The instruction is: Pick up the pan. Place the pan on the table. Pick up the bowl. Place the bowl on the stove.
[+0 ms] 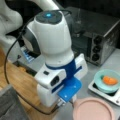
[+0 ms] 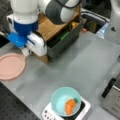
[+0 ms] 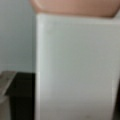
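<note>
We see the gripper (image 2: 25, 52) low over the table (image 2: 75, 65) at the pan's handle; its grip we cannot tell. Well away from it, the bowl (image 2: 65, 101) sits on the stove (image 2: 83, 110).

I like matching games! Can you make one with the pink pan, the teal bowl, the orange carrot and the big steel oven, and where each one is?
Things:
1. flat round dusty-pink pan
2. small round pale teal bowl
3. little orange carrot toy
4. big steel toaster oven with black knobs

Places:
A. inside the bowl
B. on the white-rimmed square stove
C. at the back of the grey table
D. at the arm's gripper

Pairs: 1-D, 2-B, 3-A, 4-C
</note>
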{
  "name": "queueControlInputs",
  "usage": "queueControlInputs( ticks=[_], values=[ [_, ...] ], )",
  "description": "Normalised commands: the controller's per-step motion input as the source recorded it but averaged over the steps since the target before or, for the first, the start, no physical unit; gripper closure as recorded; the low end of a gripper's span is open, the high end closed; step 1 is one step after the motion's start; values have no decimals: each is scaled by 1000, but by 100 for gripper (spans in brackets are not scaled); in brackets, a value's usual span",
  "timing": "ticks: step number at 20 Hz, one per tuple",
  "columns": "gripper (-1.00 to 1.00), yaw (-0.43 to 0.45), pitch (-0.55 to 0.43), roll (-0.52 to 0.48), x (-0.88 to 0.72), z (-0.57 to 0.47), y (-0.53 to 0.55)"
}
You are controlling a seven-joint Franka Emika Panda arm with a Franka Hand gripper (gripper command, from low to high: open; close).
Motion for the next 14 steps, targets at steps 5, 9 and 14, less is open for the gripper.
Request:
queueControlInputs(
  ticks=[5, 9, 14],
  values=[
    [100, 149, 188, -71, 24, -299, 33],
    [100, 59, 130, -55, -46, -203, 247],
    [100, 25, 58, -44, -15, -73, 173]
  ],
)
